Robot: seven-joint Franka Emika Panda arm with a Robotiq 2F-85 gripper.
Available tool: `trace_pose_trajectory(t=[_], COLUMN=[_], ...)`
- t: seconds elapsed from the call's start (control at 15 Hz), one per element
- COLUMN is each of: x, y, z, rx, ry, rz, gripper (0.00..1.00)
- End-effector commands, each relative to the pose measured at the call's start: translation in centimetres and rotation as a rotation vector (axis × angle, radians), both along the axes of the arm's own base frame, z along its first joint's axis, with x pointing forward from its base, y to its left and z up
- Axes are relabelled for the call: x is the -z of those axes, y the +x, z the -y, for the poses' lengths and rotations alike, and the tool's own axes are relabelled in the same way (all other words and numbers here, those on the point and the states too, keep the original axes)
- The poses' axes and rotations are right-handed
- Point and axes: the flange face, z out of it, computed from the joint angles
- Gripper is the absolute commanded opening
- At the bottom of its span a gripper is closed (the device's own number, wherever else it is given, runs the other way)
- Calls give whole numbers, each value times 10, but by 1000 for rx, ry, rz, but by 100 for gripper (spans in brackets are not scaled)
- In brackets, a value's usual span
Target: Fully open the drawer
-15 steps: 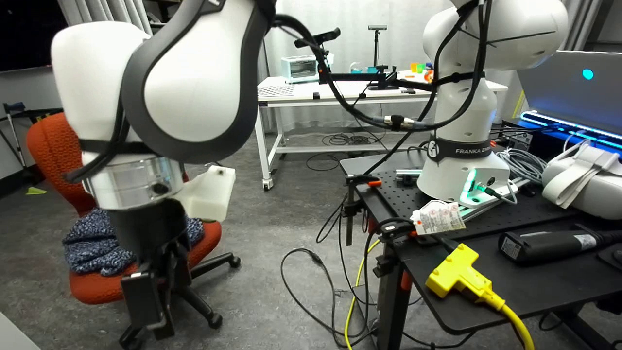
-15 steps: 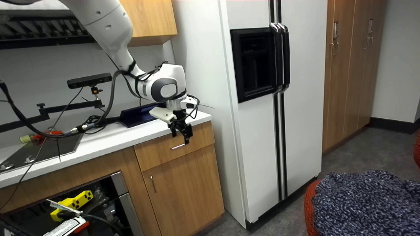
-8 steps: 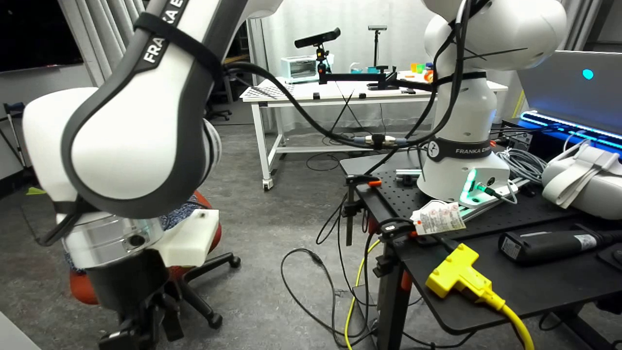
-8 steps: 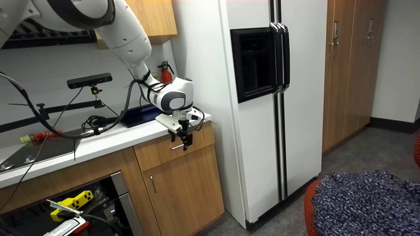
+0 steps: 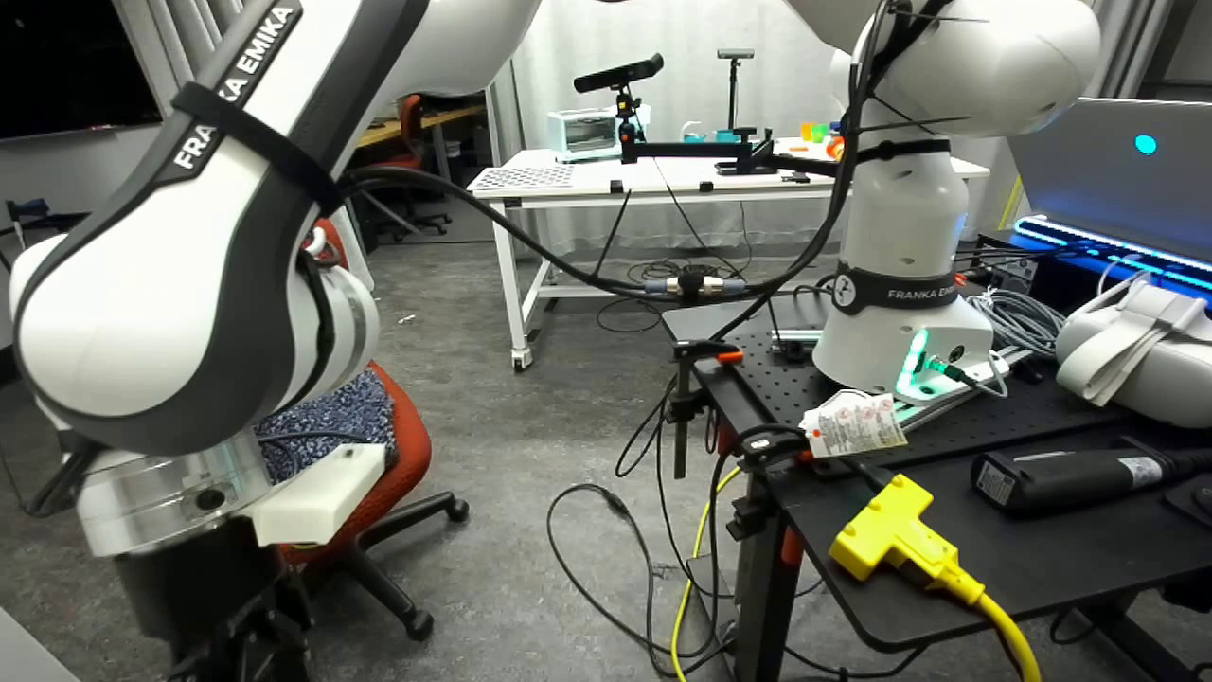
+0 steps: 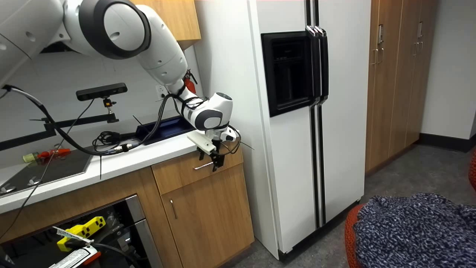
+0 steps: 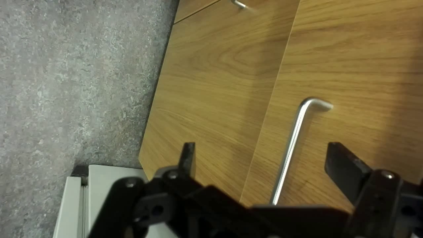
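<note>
The drawer (image 6: 176,173) is shut under the right end of the counter in an exterior view. Only its wood front shows there and in the wrist view (image 7: 357,59); its inside is hidden. Its metal bar handle (image 6: 200,167) also shows in the wrist view (image 7: 290,148). My gripper (image 6: 210,160) is open and empty in front of the drawer, near the handle's right end. In the wrist view, the open gripper (image 7: 261,148) has one finger on each side of the handle's line. I cannot tell how deep the handle lies between them. In an exterior view the gripper (image 5: 241,654) is cut off at the bottom.
A cupboard door (image 6: 212,208) with its own handle is below the drawer. A white fridge (image 6: 238,149) stands right beside it. The white counter (image 6: 126,163) is above. An orange chair (image 5: 412,426) with a knitted cloth and a black table (image 5: 947,530) stand nearby.
The arm has reached further out. The gripper has moved lower and to the right along the drawer front in an exterior view. It stays open, and the drawer stays shut.
</note>
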Motion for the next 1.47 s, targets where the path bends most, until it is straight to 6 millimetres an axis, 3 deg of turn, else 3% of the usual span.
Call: trace_pose_trajectory(t=[0.0,0.73,1.07,1.4], x=[4,26,29,18], y=[14,8,11,7], z=[-13,-28,-17,4], rx=[22,106,117,124], ry=[-15,-150,-225,-299], rz=[19,20,39,56], gripper=[100,100,100,100])
